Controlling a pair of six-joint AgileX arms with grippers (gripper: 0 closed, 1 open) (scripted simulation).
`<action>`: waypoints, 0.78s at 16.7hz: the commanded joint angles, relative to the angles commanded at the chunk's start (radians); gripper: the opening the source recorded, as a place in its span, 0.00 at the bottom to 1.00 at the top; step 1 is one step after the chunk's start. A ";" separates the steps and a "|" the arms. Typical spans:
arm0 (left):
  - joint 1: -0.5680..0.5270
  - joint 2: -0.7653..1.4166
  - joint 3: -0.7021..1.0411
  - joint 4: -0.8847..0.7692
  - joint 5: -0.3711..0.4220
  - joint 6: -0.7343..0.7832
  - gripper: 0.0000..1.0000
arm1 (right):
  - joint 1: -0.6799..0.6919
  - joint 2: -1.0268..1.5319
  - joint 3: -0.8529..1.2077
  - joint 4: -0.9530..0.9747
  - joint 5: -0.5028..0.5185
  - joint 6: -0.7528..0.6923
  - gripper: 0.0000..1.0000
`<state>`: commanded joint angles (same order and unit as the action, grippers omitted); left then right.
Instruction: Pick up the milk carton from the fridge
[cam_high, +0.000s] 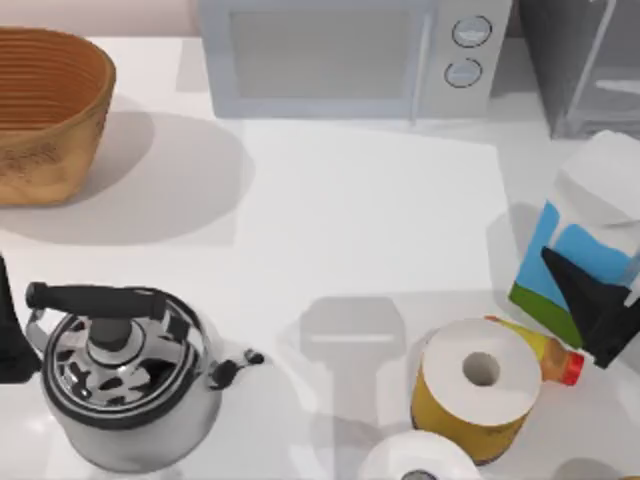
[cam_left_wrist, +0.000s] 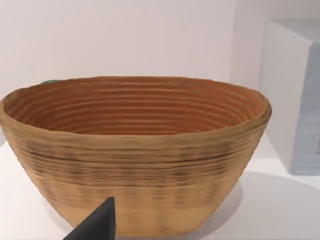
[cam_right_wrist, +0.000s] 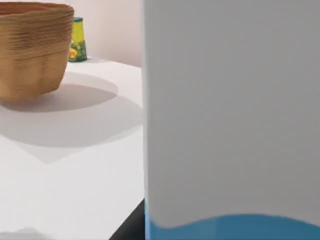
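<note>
The milk carton (cam_high: 585, 235), white with sky-blue panels and a green band at its base, hangs tilted over the table's right side, in front of the fridge (cam_high: 580, 60) and outside it. My right gripper (cam_high: 592, 310) is shut on the carton's lower part, one black finger lying across its blue face. The carton's white wall (cam_right_wrist: 230, 110) stands very close in the right wrist view. The fridge is the dark grey box at the back right corner. My left arm (cam_high: 8, 340) is parked at the table's left edge, facing the woven basket (cam_left_wrist: 135, 150).
A light grey microwave (cam_high: 340, 60) stands at the back centre and the woven basket (cam_high: 40, 110) at the back left. A steel kettle (cam_high: 125, 385) sits front left. Two paper rolls (cam_high: 478, 385) and a yellow red-capped bottle (cam_high: 548, 358) crowd the front right, just below the carton.
</note>
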<state>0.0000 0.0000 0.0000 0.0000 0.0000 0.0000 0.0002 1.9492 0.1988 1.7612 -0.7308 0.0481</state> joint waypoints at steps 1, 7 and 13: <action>0.000 0.000 0.000 0.000 0.000 0.000 1.00 | 0.008 0.020 0.001 0.021 0.004 -0.011 0.00; 0.000 0.000 0.000 0.000 0.000 0.000 1.00 | 0.015 0.036 0.000 0.041 0.005 -0.025 0.08; 0.000 0.000 0.000 0.000 0.000 0.000 1.00 | 0.015 0.036 0.000 0.041 0.005 -0.025 0.53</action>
<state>0.0000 0.0000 0.0000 0.0000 0.0000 0.0000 0.0154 1.9852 0.1992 1.8026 -0.7253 0.0235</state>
